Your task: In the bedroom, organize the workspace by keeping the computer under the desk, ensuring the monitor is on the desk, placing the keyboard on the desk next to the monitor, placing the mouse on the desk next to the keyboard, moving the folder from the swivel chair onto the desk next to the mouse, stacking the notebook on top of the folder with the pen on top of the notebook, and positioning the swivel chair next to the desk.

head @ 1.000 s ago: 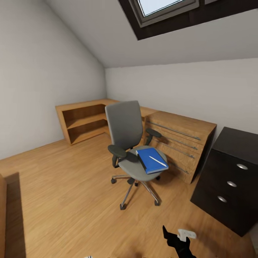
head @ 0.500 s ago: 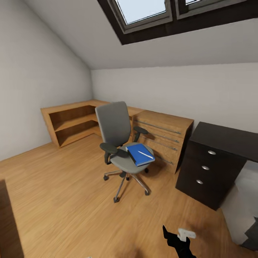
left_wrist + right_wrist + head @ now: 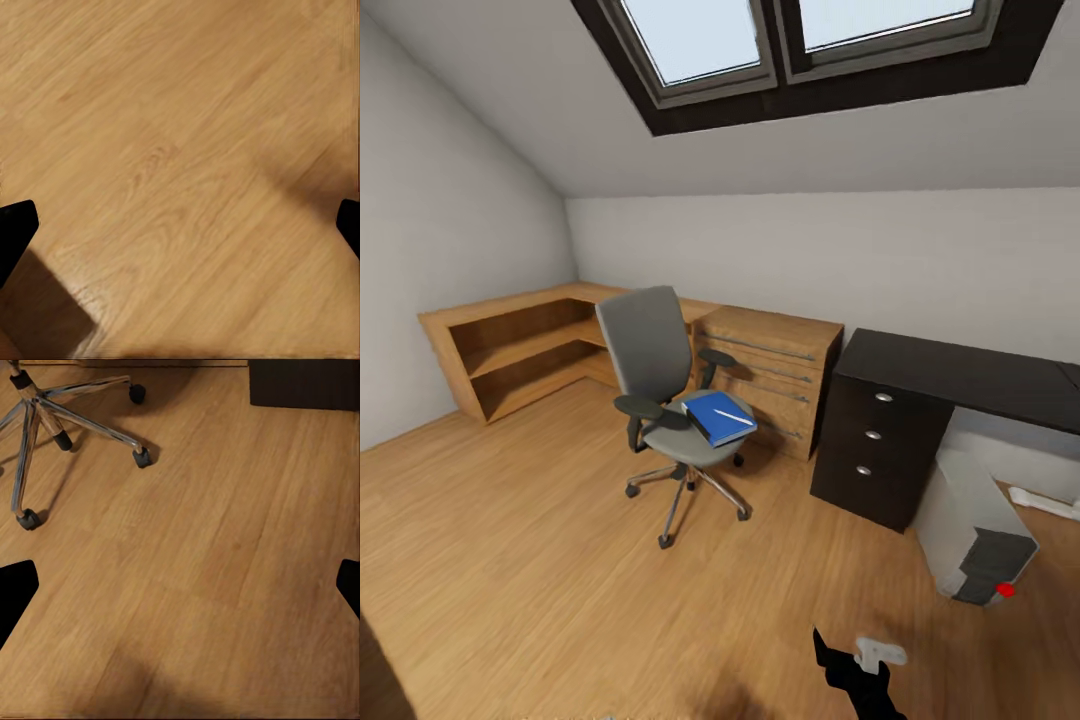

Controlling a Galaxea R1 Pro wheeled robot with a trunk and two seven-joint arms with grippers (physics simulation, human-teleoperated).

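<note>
Swivel chair [image 3: 660, 400] mid-room w/ folder [image 3: 715, 418] & pen [image 3: 734, 416] on seat, surface [image 3: 960, 375] far right, computer [image 3: 972, 530] beside it; both grippers apart, empty; approach chair squarely, reach folder low.

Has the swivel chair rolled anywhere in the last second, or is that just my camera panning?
No. The swivel chair keeps its place beside the oak drawer cabinet, folder on its seat; the view shifted.

The head view has swung right, bringing the desk [image 3: 960, 375] and computer [image 3: 972, 535] into sight.
</note>
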